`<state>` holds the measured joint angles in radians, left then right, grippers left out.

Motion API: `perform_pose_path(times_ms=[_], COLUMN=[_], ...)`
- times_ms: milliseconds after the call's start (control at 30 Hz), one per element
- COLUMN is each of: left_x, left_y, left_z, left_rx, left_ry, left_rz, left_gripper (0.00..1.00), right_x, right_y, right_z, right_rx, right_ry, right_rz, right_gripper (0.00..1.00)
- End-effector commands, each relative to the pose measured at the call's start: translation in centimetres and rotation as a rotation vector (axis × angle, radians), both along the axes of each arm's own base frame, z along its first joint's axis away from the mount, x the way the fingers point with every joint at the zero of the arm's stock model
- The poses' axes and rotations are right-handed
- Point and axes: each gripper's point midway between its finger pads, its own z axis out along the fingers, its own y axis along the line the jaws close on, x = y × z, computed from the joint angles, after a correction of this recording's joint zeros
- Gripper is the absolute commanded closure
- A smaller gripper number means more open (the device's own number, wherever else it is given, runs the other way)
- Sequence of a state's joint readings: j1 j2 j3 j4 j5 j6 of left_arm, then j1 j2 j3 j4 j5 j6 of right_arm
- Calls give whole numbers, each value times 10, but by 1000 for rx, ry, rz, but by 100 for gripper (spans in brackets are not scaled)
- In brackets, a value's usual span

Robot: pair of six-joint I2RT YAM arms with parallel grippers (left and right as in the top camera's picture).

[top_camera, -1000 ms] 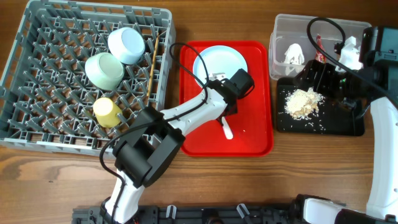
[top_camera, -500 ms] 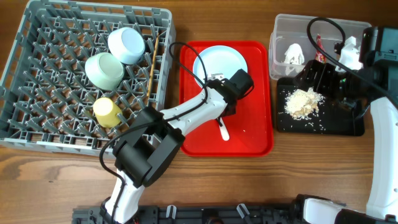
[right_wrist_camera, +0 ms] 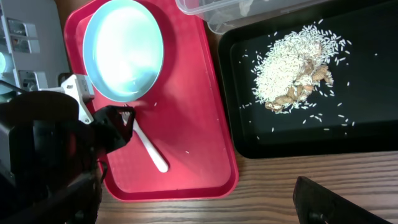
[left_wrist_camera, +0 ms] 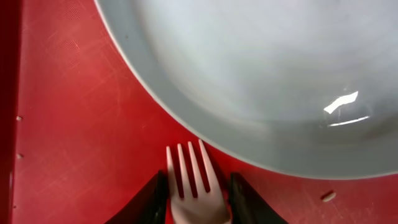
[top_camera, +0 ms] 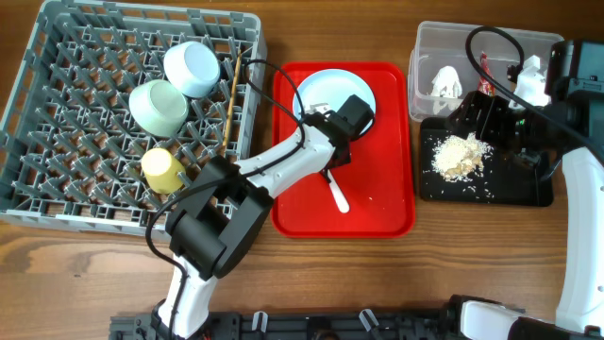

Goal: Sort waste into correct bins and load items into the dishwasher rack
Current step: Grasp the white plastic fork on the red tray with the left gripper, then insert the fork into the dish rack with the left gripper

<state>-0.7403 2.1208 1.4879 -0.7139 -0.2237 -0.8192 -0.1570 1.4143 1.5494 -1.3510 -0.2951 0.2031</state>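
Note:
My left gripper is part open around the head of the white plastic fork, low over the red tray. The fork's tines sit between the fingers, just short of the pale blue plate's rim. The plate lies at the tray's far end. My right gripper hovers open and empty over the far edge of the black tray, which holds the rice crumbs. The clear tub holds the white tissue and the red wrapper.
The grey rack at the left holds the blue bowl, green bowl, yellow cup and chopsticks. Loose rice grains lie scattered on the black tray and red tray.
My left gripper has moved back and to the left towards the plate, dragging the fork with it. The right arm has not moved.

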Motion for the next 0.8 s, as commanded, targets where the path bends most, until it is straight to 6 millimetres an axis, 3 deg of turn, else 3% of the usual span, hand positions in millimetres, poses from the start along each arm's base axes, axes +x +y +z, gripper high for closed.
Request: perform_pose_path(times_ms=[0, 300, 567, 633, 767], left_x=[-11, -23, -21, -18, -14], left_y=[-14, -4, -4, -7, -1], left_z=[-3, -16, -13, 1, 60], left_rx=[-73, -40, -47, -68, -129], left_ry=[64, 104, 96, 70, -8], left_rz=[-17, -15, -14, -19, -30], left_gripper=[67, 68, 86, 88, 89], right_x=[0, 0, 0, 0, 0], right_y=[2, 2, 2, 1, 1], right_z=[5, 5, 5, 5, 5], right_rx=[4, 4, 4, 4, 4], right_ry=[-17, -18, -17, -17, -18], right_rz=[18, 18, 18, 18, 18], right_gripper=[1, 1, 1, 1, 1])
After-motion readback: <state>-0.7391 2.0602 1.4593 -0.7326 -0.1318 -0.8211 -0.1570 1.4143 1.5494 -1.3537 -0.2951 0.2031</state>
